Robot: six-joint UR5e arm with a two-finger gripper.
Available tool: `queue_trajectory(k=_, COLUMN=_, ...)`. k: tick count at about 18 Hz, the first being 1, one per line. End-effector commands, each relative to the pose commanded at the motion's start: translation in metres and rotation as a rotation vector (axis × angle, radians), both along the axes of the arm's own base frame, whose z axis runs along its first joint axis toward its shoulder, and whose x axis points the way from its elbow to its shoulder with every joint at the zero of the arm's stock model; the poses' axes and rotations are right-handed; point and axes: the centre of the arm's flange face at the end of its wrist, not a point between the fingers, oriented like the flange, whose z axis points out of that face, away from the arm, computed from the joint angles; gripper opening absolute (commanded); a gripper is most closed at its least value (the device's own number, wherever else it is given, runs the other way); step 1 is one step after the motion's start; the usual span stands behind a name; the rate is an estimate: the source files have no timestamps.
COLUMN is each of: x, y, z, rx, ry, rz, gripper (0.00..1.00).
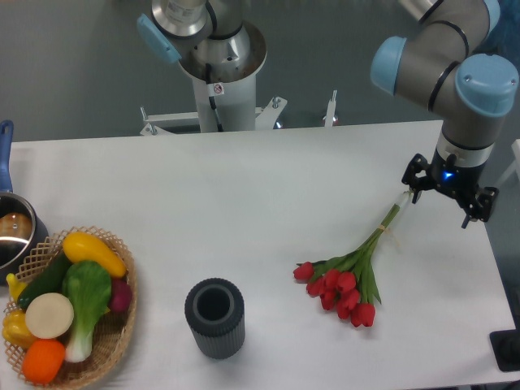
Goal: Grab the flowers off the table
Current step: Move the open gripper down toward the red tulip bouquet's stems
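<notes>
The flowers (345,284), a bunch of red tulips with green leaves, lie flat on the white table (244,187) at the right. Their pale green stems (388,223) run up and to the right, away from the blooms. My gripper (449,193) hangs over the table's right side, just right of the stem tips. Seen from above, its two black fingers (414,175) stand spread apart, so it is open. The left finger appears beside the stem ends in the image; whether it touches them I cannot tell. Nothing shows between the fingers.
A dark grey ribbed vase (214,318) stands upright at the front centre. A wicker basket (122,337) of vegetables and fruit sits at the front left, with a pot (16,231) behind it. The table's right edge is close to the gripper.
</notes>
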Motion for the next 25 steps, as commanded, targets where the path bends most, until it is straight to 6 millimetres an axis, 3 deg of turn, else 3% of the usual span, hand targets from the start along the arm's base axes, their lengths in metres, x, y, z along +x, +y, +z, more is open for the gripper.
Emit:
queue_trajectory(k=9, x=0.012, y=0.013, z=-0.002, rx=0.006, ry=-0.010, rz=0.005, gripper=1.00)
queue_trajectory(k=16, x=0.025, y=0.017, z=-0.036, rx=0.042, ry=0.007, rz=0.115, gripper=1.00)
queue_trajectory(k=21, x=0.037, y=0.039, z=-0.059, rx=0.034, ry=-0.025, rz=0.109, gripper=1.00)
queue_trajectory(k=25, x=0.060, y=0.059, z=-0.083, rx=0.011, ry=-0.065, rz=0.067, gripper=1.00)
